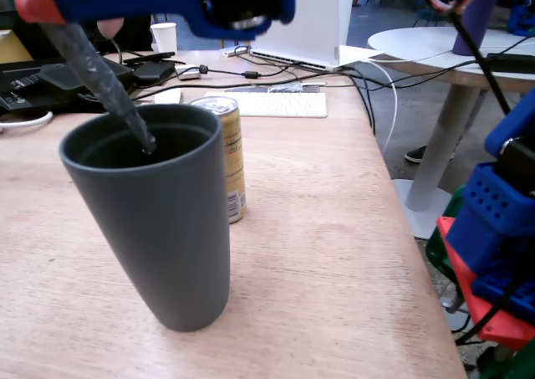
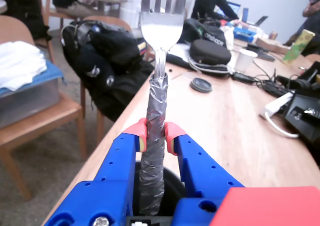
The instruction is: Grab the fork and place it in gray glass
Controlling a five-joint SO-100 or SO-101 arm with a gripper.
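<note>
The gray glass (image 1: pixel 163 228) stands upright at the near left of the wooden table in the fixed view. My blue gripper (image 1: pixel 38 2) with red fingertips is above it, shut on the fork's taped handle (image 1: pixel 100 78). The handle slants down and its lower end is inside the glass mouth. In the wrist view the gripper (image 2: pixel 155 136) clamps the grey-taped handle, and the fork (image 2: pixel 162 21) points away with its silver tines up at the top edge. The dark opening of the glass (image 2: pixel 172 183) shows below the jaws.
A yellow drink can (image 1: pixel 231 157) stands right behind the glass, close to it. A white paper cup (image 1: pixel 165 36), keyboard (image 1: pixel 280 103), laptop (image 1: pixel 309 19) and cables lie farther back. The arm's blue and red base (image 1: pixel 493 245) is at the table's right edge.
</note>
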